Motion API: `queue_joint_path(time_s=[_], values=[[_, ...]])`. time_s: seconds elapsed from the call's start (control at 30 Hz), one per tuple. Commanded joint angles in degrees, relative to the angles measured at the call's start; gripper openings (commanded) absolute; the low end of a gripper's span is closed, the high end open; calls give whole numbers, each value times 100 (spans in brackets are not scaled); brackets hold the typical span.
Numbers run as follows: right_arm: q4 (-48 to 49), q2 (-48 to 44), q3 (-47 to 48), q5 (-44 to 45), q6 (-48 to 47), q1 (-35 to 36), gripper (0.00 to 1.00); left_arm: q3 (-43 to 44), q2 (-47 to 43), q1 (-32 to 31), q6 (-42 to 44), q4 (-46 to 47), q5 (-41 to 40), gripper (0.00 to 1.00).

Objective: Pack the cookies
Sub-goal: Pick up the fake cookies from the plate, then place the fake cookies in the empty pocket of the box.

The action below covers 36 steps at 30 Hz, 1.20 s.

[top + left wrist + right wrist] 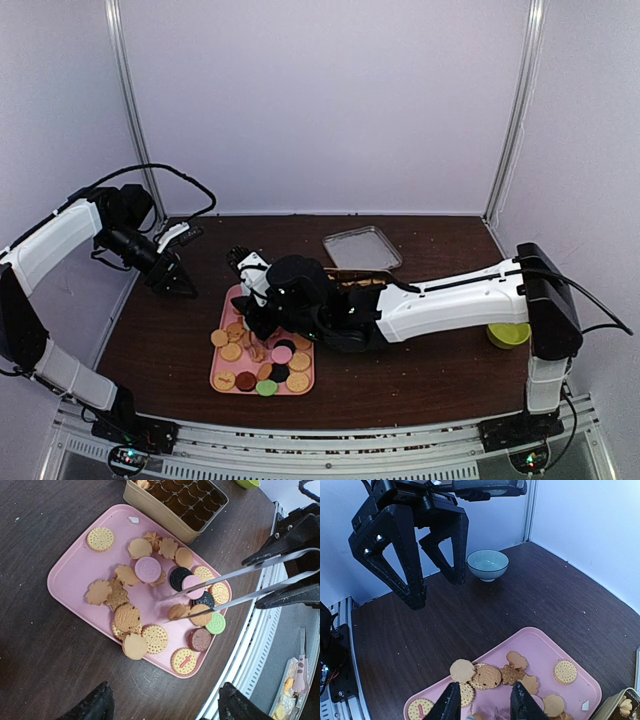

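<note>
Many cookies (262,355) lie on a pink tray (214,385): mostly tan rounds and flower shapes, some pink, black, green and dark red. They show close in the left wrist view (148,570) and in the right wrist view (486,676). My right gripper (262,315) hangs over the tray, shut on metal tweezers (225,579). The tweezer tips are apart on either side of a tan cookie (178,612). My left gripper (180,287) is open and empty, left of the tray above the table, and also shows in the right wrist view (437,590).
A gold tin (165,515) with brown paper cups stands at the tray's far end, one cookie (145,484) in a cup. A clear lid (362,248) lies behind it. A green bowl (508,335) sits at the right, a teal bowl (488,564) at the far left.
</note>
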Motion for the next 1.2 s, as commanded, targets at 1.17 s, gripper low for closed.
queue_joint_path(time_s=[1.17], values=[[-147,-2968,-1670,997,-511,-2253,1,106,15,44,136,-93,101,73]])
